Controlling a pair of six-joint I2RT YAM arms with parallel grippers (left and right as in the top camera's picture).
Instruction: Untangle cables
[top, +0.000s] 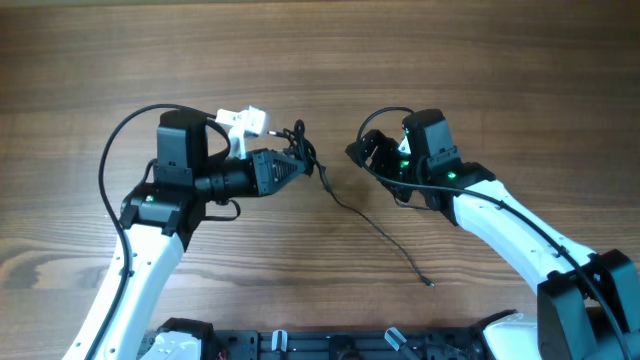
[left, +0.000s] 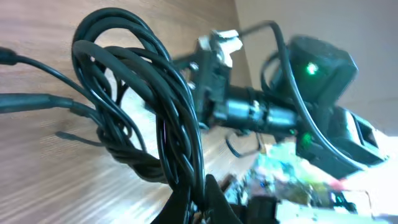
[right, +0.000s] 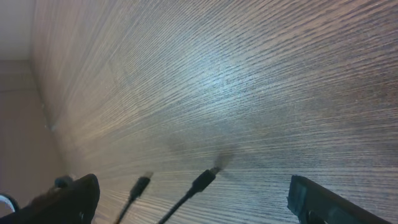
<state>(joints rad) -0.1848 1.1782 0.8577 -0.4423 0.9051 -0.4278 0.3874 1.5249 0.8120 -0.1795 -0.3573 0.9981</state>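
cables (left: 155, 99) looped bundle, up close | left hand (top: 298, 165) pinching bundle | one strand (top: 385, 235) trailing over surface (top: 450, 60) | right hand (top: 368, 150) spread, two plug ends (right: 205, 179) beyond fingers

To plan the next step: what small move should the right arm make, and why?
Probably move the right gripper toward a plug end: two show beyond its open jaws, while the left gripper is shut on the cable bundle.
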